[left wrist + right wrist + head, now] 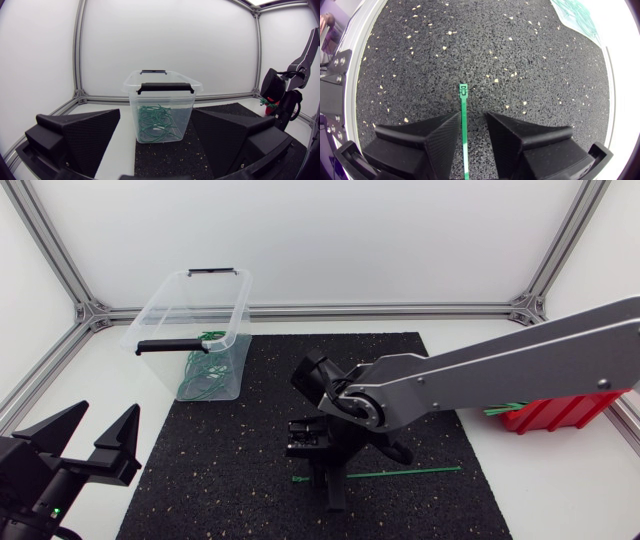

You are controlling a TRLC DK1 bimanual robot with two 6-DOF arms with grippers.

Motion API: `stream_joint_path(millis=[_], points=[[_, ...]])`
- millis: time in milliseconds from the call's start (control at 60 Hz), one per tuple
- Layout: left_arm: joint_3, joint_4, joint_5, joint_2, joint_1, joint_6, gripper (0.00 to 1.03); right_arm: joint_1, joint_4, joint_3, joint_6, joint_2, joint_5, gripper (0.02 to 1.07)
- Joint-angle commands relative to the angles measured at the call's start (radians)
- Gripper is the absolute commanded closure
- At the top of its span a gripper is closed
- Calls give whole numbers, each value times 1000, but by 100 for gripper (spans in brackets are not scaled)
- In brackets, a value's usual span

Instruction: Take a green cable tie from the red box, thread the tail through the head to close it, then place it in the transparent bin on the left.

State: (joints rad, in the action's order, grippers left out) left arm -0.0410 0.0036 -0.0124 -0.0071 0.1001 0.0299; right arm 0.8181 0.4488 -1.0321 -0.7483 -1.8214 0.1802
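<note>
A straight green cable tie (410,472) lies flat on the black mat, its head toward my left side. My right gripper (330,478) hangs low over its head end. In the right wrist view the cable tie (463,100) runs between the open fingers of the right gripper (473,116), touching neither, and its head lies just ahead of the tips. The red box (560,412) stands at the right, partly hidden under my right arm. At the back left stands the transparent bin (150,310), with green ties inside. My left gripper (95,442) rests open at the front left, facing the bin (165,80).
The black speckled mat (250,480) covers the table's middle. Aluminium frame rails (380,310) run along the table's back and sides. My right arm (282,95) stands at the right edge of the left wrist view.
</note>
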Motion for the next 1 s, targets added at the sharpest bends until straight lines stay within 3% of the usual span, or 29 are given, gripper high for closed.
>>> stream_joint_path(millis=[0, 267, 683, 983], points=[[38, -30, 8, -5, 1, 18, 4, 12, 18, 40, -8, -24, -10, 72], [38, -30, 8, -5, 4, 18, 4, 26, 21, 43, -5, -36, -1, 94], [38, -30, 8, -5, 9, 18, 4, 23, 34, 21, 4, -26, 4, 97], [38, -27, 8, -5, 10, 18, 4, -13, 116, -42, 20, 54, 79, 97]])
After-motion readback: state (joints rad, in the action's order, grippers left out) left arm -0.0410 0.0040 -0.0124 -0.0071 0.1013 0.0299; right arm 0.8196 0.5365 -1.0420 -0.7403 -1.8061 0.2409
